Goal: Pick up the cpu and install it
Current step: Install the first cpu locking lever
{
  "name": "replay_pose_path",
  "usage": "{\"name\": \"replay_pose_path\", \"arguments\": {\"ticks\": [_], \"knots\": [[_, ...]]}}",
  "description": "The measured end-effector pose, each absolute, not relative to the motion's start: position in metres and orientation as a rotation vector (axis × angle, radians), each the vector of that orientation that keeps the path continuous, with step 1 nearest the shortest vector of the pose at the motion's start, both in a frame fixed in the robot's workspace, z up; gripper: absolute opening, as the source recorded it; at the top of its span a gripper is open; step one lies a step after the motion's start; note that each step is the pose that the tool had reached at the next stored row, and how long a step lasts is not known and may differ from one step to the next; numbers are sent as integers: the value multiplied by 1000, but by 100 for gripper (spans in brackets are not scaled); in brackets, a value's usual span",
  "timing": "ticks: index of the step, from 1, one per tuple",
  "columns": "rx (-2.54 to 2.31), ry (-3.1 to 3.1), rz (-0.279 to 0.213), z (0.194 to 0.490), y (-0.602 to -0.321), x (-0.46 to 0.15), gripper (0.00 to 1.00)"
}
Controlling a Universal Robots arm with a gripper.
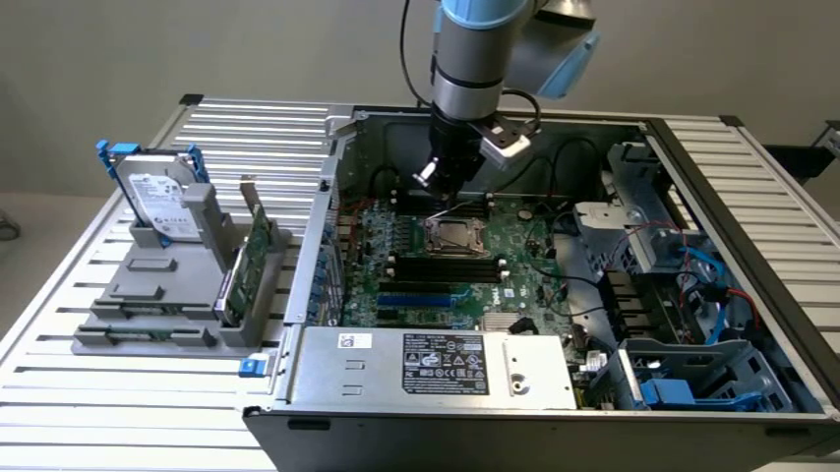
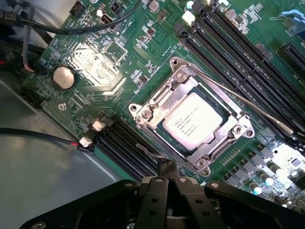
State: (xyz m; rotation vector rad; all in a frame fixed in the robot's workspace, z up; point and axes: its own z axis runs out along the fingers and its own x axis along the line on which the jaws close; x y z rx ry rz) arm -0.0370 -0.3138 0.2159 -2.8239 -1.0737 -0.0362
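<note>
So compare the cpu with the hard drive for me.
The cpu lies flat in the metal socket frame on the motherboard; the hard drive stands upright in the grey holder outside the case. The cpu looks far smaller. The hard drive carries a blue bracket. Both have silvery tops.

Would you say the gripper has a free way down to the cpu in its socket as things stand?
Probably yes. The cpu lies face up in the open socket frame, with nothing over its metal top. The gripper, fingers shut and empty, hangs just beside the frame; the thin latch lever crosses near one corner.
</note>
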Motion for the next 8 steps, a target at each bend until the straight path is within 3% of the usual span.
{"name": "replay_pose_path", "arguments": {"ticks": [8], "knots": [[-2802,-1129,-33,215,-314,-34,11]]}}
